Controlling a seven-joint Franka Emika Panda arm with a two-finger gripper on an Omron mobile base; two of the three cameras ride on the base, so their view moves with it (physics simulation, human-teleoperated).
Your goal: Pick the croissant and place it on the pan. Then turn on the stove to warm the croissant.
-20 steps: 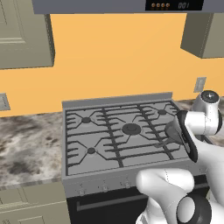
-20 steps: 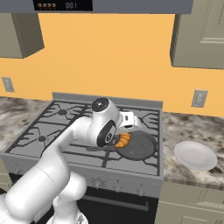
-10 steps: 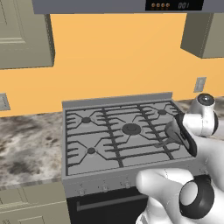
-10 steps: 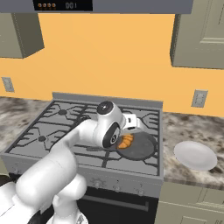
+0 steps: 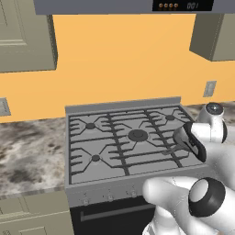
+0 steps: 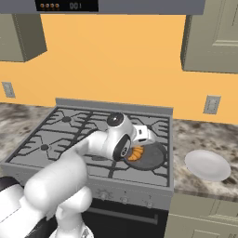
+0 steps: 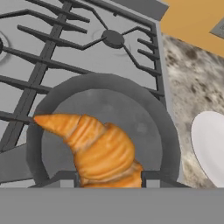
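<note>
The golden ridged croissant [image 7: 100, 148] sits between my two fingertips, just over the floor of the dark grey pan [image 7: 167, 127]. My gripper [image 7: 109, 178] is shut on the croissant, its tips pressed to both sides. From the right base, the croissant [image 6: 135, 154] peeks out orange under my hand, over the pan [image 6: 152, 161] on the front right burner of the grey stove [image 6: 69, 135]. In the left base view my arm covers the pan, and the stove [image 5: 114, 147] spreads to its left.
A white round plate [image 6: 208, 165] lies on the marble counter right of the stove, and its edge [image 7: 212, 148] is close beside the pan. Small knobs [image 6: 125, 199] line the stove front above the dark oven door. Black grates cover the other burners.
My hand has sunk slightly toward the pan with the croissant in it, and the arm's elbow has shifted a little. The pan and plate stay put.
</note>
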